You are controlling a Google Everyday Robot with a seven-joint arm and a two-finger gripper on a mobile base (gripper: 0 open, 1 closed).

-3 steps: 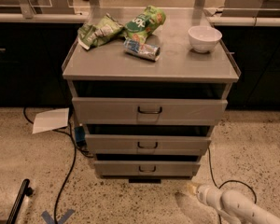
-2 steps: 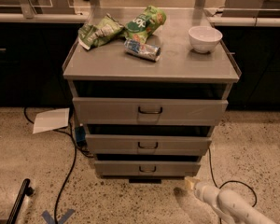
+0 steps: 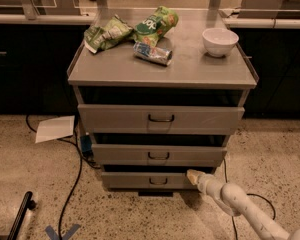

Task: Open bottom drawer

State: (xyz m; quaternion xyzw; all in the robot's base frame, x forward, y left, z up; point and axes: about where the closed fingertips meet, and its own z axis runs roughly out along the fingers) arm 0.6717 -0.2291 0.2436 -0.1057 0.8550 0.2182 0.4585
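Observation:
A grey metal cabinet [image 3: 162,71] stands in the middle of the view with a stack of three drawers. The bottom drawer [image 3: 140,180] is the lowest, a low flat front with a small black loop handle [image 3: 158,181]. It sits about flush under the middle drawer [image 3: 158,155]. The top drawer [image 3: 161,119] is taller and wider. My gripper [image 3: 192,176] comes in from the lower right on a white arm, its tip at the right end of the bottom drawer front, right of the handle.
On the cabinet top lie two green snack bags [image 3: 110,34], a crushed can [image 3: 152,53] and a white bowl [image 3: 220,41]. A sheet of paper [image 3: 55,128] and black cables [image 3: 72,184] lie on the speckled floor at left. Dark counters run behind.
My arm and gripper have moved forward and left, from the floor in front of the cabinet's right side to the bottom drawer's right end. The drawers have not moved.

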